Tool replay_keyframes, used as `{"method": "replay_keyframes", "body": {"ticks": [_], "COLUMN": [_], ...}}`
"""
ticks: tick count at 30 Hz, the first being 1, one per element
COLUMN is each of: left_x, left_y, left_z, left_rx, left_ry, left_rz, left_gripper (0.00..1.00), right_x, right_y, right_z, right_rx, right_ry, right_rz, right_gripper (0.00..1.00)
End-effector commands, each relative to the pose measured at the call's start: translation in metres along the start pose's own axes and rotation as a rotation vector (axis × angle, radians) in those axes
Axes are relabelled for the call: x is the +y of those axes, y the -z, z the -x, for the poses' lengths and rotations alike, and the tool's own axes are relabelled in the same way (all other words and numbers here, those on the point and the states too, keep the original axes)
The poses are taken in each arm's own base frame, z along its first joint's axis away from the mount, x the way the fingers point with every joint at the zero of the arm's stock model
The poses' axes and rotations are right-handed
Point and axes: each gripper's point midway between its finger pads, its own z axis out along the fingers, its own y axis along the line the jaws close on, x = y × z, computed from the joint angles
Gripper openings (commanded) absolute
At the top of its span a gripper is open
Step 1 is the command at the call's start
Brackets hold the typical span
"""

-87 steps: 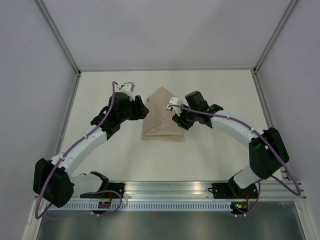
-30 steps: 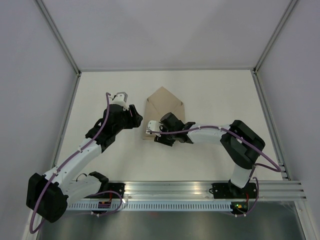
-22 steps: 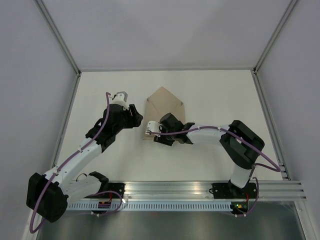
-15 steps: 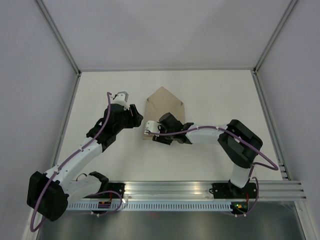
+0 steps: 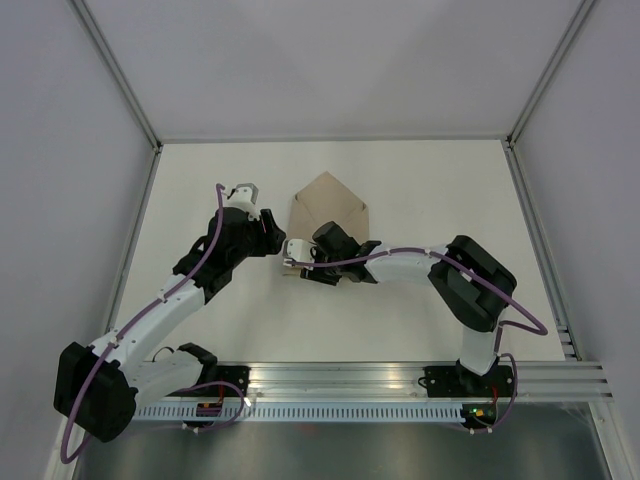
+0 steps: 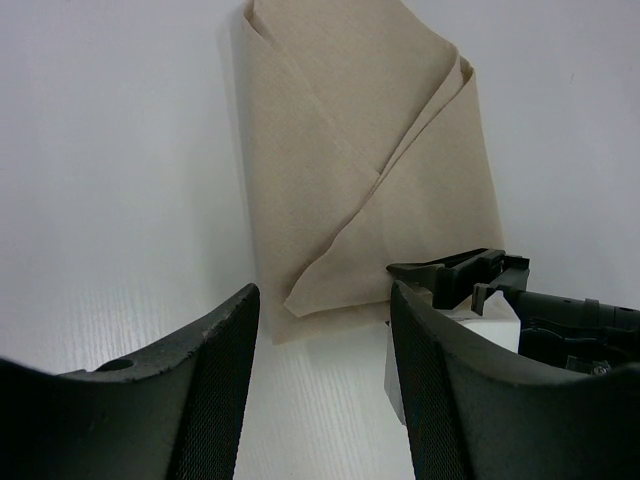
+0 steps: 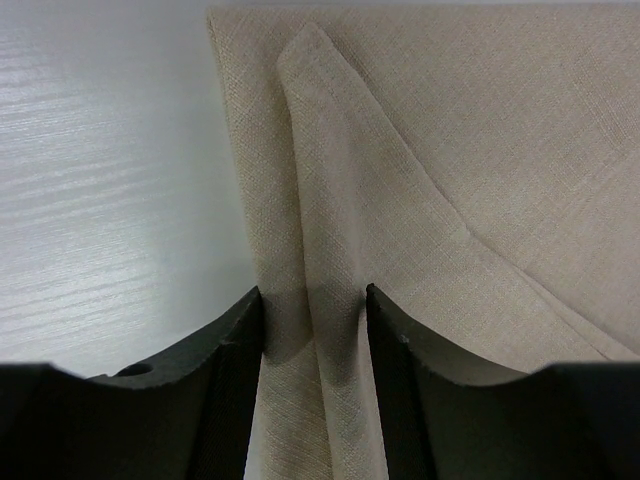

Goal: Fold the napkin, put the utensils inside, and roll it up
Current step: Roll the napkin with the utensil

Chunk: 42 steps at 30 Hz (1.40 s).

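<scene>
Right wrist view shows the right tool (image 7: 312, 300) half-closed astride the folded edge of the napkin (image 7: 480, 150), grip uncertain, while the left tool (image 6: 322, 300) gapes empty.

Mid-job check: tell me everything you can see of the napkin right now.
The napkin is plain beige woven cloth, matte and unpatterned. It lies on the white table, folded into an envelope shape: pointed at the far end, side flaps overlapping diagonally, squared at the near end. By the middle of its near edge, a fold ridge sits between the jaws of the right gripper; whether they already pinch it is unclear.
</scene>
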Motion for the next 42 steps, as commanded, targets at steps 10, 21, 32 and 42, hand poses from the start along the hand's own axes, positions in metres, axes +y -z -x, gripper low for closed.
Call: {"method": "replay_keyframes", "body": {"ticks": [10, 21, 32, 42], "left_x": [-0.005, -0.009, -0.015, -0.015], "left_y": [0.002, 0.006, 0.007, 0.004], "left_z": [0.015, 0.015, 0.017, 0.016], "left_rx": [-0.044, -0.048, -0.046, -0.041], "left_ry": [-0.047, -0.043, -0.045, -0.047], "left_rz": [-0.028, -0.051, -0.083, -0.081], "left_gripper": [0.61, 0.61, 0.61, 0.61], "right_x": [0.023, 0.014, 0.004, 0.005], "right_y": [-0.007, 0.004, 0.007, -0.005], "right_z": [-0.017, -0.003, 0.016, 0.006], "right_rx": [0.071, 0.008, -0.078, -0.076], "right_ry": [-0.023, -0.073, -0.157, -0.169], "right_rz": [0.106, 0.054, 0.002, -0.013], "right_gripper": [0.53, 0.59, 0.61, 0.61]}}
